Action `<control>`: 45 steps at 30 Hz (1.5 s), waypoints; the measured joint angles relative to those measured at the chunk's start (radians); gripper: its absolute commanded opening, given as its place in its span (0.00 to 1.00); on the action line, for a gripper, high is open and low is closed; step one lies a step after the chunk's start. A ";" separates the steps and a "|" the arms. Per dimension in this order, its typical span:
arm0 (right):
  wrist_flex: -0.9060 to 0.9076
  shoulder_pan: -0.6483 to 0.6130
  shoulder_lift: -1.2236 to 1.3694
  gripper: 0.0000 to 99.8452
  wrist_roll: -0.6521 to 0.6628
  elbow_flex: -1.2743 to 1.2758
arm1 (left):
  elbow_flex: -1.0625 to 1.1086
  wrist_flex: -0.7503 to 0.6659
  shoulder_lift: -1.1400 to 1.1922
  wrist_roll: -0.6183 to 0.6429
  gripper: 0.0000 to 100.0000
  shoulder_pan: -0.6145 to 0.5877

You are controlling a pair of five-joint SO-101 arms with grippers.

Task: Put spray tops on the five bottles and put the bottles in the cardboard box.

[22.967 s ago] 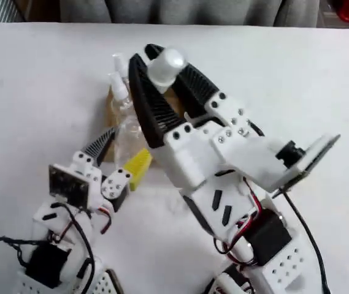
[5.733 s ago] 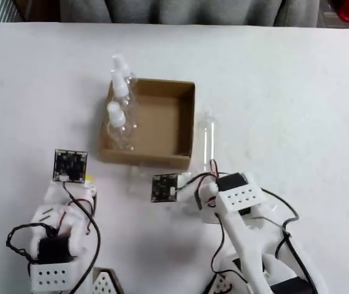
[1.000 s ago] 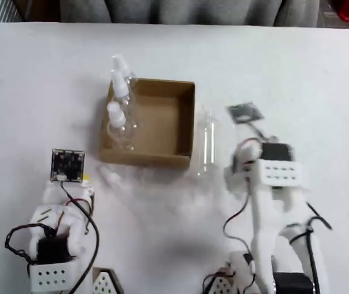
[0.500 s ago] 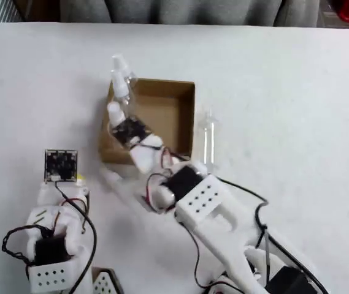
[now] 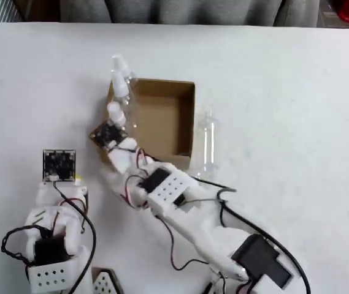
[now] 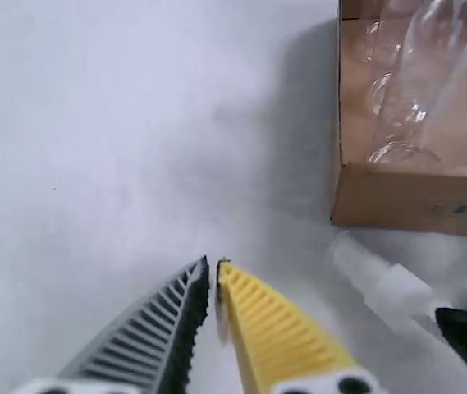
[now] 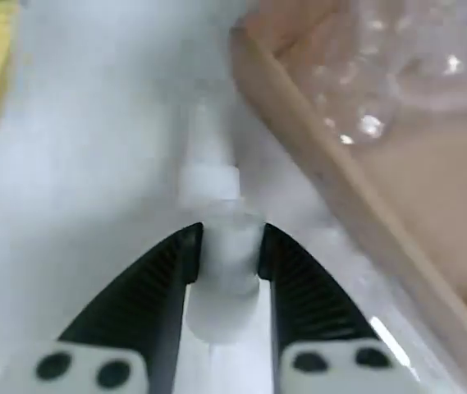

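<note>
A white spray top [image 7: 221,246] lies on the table beside the front left corner of the cardboard box [image 5: 162,82]. My right gripper [image 7: 226,242] has its black fingers pressed against both sides of another one, so it is shut on it. The first spray top [image 6: 373,279] lies just in front of the box wall [image 6: 414,205]. My left gripper [image 6: 213,271] is shut and holds nothing, low over bare table left of the box. Clear bottles with spray tops [image 5: 120,116] lie in the box's left side. A bottle without a top [image 5: 208,144] lies right of the box.
The right arm [image 5: 174,196] stretches diagonally across the table's front to the box corner. The left arm [image 5: 54,239] sits at the front left. The right half of the box floor [image 5: 168,119] is bare. Open table lies beyond and to the right.
The right arm swung from the right of the box, near the topless bottle, across to the box's front left corner and closed over a spray top. The left arm barely moved.
</note>
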 measured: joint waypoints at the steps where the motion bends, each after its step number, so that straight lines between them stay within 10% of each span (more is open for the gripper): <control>1: -0.003 -0.012 0.000 0.20 0.000 0.000 | 0.000 -0.006 0.000 0.000 0.02 0.000; 8: -0.009 -0.032 0.000 0.32 -0.137 0.000 | 0.000 -0.009 0.000 0.000 0.02 -0.002; 21: 0.347 0.235 -0.430 0.05 -0.157 0.000 | 0.000 -0.009 0.000 0.000 0.02 -0.002; 33: 0.404 0.603 -0.528 0.05 -0.057 0.000 | 0.000 -0.009 0.000 0.000 0.02 -0.002; 45: 0.404 0.683 -0.325 0.08 -0.046 -0.153 | 0.000 -0.009 0.000 0.000 0.02 -0.002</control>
